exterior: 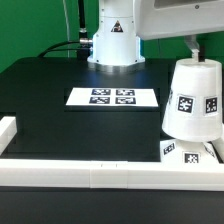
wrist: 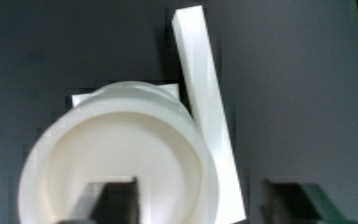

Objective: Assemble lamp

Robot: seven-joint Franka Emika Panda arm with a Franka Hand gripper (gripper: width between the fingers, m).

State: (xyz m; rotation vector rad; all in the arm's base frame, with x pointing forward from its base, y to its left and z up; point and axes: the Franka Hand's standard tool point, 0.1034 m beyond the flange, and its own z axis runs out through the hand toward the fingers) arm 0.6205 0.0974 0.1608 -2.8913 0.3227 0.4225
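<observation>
The tapered white shade (exterior: 192, 97) stands upright at the exterior view's right, directly above the flat square base (exterior: 188, 152); I cannot tell whether they touch. My gripper (exterior: 197, 52) comes down on the shade's top. In the wrist view I look into the open shade (wrist: 114, 150). My gripper (wrist: 206, 205) straddles its wall, with one dark finger (wrist: 119, 200) inside the cup and the other outside, now opening. A corner of the base (wrist: 82, 99) peeks out beneath it. The bulb post is hidden.
The marker board (exterior: 113, 97) lies flat at the table's middle. The long white rail (exterior: 100, 172) runs along the front edge, close to the base. It also shows in the wrist view (wrist: 195, 70). The robot's white pedestal (exterior: 112, 45) stands behind.
</observation>
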